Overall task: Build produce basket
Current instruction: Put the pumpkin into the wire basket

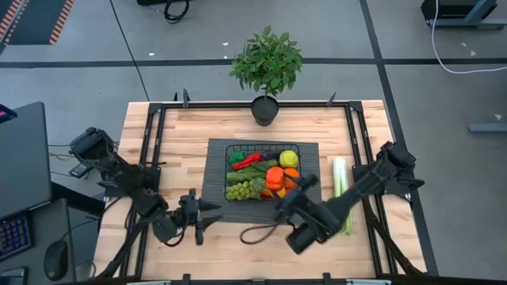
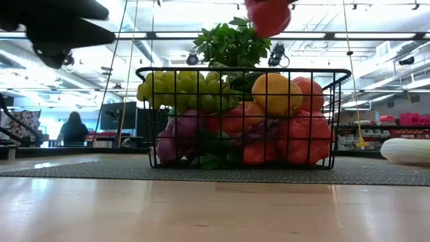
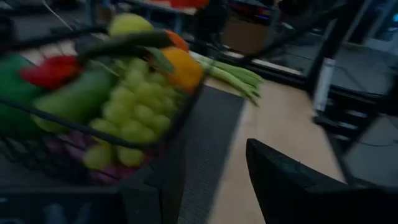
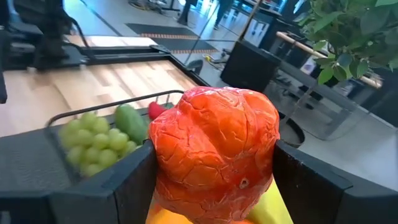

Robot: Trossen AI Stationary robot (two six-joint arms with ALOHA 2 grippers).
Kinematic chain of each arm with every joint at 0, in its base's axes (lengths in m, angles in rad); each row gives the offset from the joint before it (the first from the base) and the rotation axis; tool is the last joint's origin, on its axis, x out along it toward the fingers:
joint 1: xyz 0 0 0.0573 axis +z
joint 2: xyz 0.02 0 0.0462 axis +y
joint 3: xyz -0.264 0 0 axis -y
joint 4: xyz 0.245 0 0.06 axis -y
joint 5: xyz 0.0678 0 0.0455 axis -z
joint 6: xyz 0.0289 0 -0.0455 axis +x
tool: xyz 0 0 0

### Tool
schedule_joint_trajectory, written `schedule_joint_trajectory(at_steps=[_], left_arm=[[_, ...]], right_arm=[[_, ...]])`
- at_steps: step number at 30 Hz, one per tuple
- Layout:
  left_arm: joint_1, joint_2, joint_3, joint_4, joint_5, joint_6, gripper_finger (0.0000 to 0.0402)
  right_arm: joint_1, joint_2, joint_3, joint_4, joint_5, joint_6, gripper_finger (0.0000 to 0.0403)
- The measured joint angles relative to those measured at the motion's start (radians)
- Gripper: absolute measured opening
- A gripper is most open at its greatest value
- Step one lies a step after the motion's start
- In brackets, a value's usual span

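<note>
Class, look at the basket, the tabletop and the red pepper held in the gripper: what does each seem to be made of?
Basket: black coated metal wire, judging by its thin rigid grid.
Tabletop: pale wood, with visible plank strips and a smooth sheen.
Red pepper in the right gripper: likely glossy plastic; its skin is shiny and crackled.

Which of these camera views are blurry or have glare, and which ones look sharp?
Left wrist view: dim and motion-smeared, the green grapes and basket rim soft. Low view: ceiling strip lights glare, dark arm silhouetted at top left, table foreground soft. Right wrist view: red pepper sharp between the right gripper fingers, background plant softer. High view: evenly lit, sharp.
</note>
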Motion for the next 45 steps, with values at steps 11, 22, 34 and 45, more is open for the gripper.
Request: schedule_joint_trajectory(at_steps=[11,22,34,45], left_arm=[[0.189,-0.001,0.000,0.036,-0.060,0.253,0.0172],[0.294,-0.089,0.000,0.113,-0.043,0.542,0.0172],[0.331,-0.095,0.000,0.136,-0.174,0.814,0.0172],[0.383,-0.119,0.001,0.281,-0.153,1.115,0.0172]], right_arm=[[-0.203,0.000,0.000,0.335,-0.096,-0.551,0.0293],[-0.330,0.000,0.000,0.417,-0.284,-0.712,0.0293],[-0.320,0.000,0.000,0.663,-0.531,-0.805,0.0293],[-0.302,0.000,0.000,0.632,-0.573,-0.736,0.0293]])
